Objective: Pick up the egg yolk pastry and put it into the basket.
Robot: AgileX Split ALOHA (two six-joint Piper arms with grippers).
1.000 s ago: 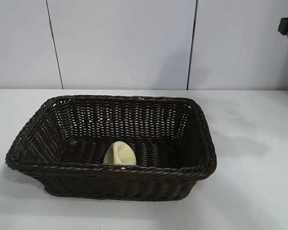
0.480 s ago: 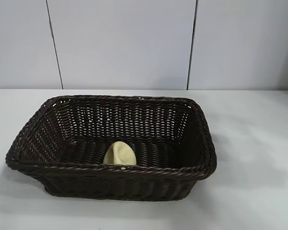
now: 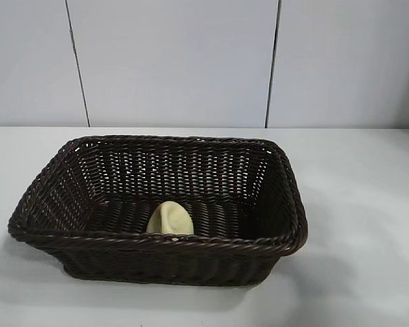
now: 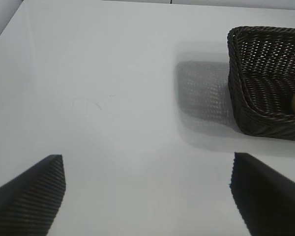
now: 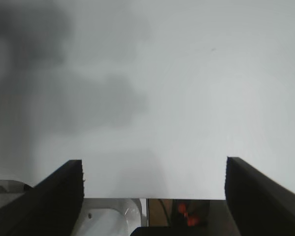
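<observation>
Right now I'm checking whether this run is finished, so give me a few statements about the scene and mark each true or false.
1. The pastry lies inside the basket. True.
2. The right gripper holds the pastry. False: it is open and empty over bare table.
3. The left gripper is open, with nothing between its fingers. True.
4. The basket is tipped on its side. False: it stands upright on the table.
5. An arm reaches over the basket in the exterior view. False: no arm shows there.

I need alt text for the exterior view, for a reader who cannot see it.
A dark brown wicker basket stands on a white table, with a pale yellow egg yolk pastry inside against its near wall. A white panelled wall is behind; no robot arm appears.
</observation>
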